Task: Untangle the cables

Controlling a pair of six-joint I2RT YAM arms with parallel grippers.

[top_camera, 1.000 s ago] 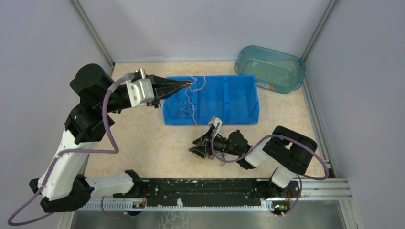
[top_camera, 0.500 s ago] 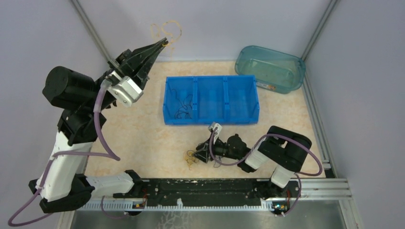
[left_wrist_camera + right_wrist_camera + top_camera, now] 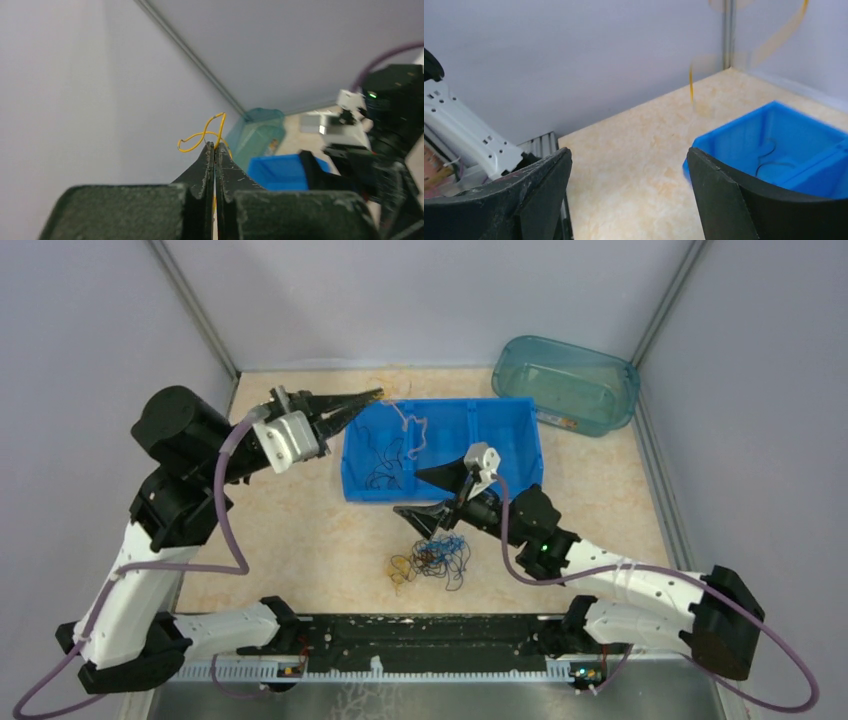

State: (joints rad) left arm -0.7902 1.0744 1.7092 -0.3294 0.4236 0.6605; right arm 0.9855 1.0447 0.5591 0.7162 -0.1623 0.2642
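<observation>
A small tangle of cables [image 3: 432, 562], blue, black and yellow-orange, lies on the table in front of the blue bin [image 3: 520, 455]. My left gripper [image 3: 378, 393] is shut on a thin yellow wire [image 3: 200, 137] and holds it in the air above the bin's far left corner. In the left wrist view its tips [image 3: 215, 146] are pressed together with the wire curling out above them. My right gripper [image 3: 415, 495] is open and empty, raised between the tangle and the bin. Its jaws stand wide apart in the right wrist view [image 3: 629, 165]. Loose black wires [image 3: 388, 452] lie in the bin's left compartment.
The blue bin has three compartments and also shows in the right wrist view [image 3: 774, 135]. A teal see-through tub [image 3: 565, 380] stands at the back right. Grey walls close the table on three sides. A black rail [image 3: 430, 635] runs along the near edge.
My left arm swung down from high by the back wall to the bin's far left corner, still holding the yellow wire. My right gripper lifted off the tangle, opened and rose toward the bin.
</observation>
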